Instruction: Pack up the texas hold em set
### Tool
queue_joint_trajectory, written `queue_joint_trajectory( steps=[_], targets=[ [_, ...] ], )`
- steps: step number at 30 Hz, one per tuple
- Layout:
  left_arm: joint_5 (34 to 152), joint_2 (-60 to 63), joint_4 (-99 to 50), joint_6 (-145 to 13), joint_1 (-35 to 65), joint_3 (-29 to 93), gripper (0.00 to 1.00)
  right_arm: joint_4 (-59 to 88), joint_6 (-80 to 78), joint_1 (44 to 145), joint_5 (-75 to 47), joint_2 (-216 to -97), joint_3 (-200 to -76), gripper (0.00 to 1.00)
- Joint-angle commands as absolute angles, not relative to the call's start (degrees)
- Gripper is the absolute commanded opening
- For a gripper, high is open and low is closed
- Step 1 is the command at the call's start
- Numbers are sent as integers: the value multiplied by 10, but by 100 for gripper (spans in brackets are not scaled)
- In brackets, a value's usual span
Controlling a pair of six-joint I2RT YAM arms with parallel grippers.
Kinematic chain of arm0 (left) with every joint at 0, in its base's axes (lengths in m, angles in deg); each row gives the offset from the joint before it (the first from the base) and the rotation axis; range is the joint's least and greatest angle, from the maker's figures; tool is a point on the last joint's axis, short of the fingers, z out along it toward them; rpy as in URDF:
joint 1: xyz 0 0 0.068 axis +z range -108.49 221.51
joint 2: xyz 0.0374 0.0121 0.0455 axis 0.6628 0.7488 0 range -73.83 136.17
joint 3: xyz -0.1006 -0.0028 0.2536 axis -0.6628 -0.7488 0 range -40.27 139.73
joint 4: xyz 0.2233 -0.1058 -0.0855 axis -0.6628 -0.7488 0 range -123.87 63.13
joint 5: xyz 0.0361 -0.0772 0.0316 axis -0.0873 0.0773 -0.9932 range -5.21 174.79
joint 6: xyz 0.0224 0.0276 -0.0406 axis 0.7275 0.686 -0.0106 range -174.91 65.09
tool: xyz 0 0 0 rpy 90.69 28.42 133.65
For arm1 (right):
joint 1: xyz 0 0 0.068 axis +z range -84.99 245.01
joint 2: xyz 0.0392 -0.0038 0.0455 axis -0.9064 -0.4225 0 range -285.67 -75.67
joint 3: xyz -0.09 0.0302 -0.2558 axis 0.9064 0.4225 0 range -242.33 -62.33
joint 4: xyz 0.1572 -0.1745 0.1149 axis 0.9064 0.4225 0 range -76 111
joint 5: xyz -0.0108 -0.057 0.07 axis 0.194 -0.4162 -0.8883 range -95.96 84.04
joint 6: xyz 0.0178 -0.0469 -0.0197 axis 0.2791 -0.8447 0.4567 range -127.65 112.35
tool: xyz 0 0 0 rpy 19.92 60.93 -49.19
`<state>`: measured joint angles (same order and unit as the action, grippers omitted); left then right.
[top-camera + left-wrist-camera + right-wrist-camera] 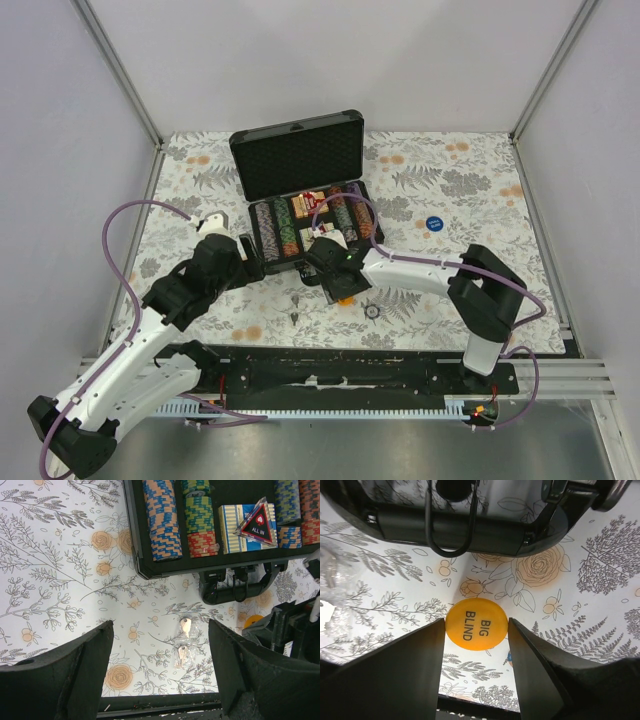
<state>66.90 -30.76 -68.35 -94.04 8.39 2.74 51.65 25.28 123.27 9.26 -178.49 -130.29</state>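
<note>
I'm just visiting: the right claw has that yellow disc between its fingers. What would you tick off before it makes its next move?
1. Yellow BIG BLIND button sits between the right claw's fingers, both touching its edge: ok.
2. Button lifted off the table: cannot tell.
3. Case lid open, ready to receive the button: ok.
4. Left claw open and holding nothing: ok.
5. Everything else packed: not ok. A blue button and the bagged keys lie on the table.
</note>
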Motion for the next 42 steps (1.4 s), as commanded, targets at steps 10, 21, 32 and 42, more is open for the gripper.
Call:
queue_joint_trajectory(
  steps=[10, 21, 32, 42],
  targets=[
    [661, -313, -682, -929, 86, 50, 82, 543, 221, 1211, 115, -1717, -1393, 59],
    [661, -319, -689, -934, 86, 53, 82, 512, 149, 1145, 154, -1789, -1525, 59],
    [663, -318, -694, -938, 86, 62, 82, 441, 80, 1110, 182, -1953, -1695, 59],
    [670, -301, -689, -948, 86, 61, 82, 401, 43, 1100, 188, -2047, -1785, 61]
  ],
)
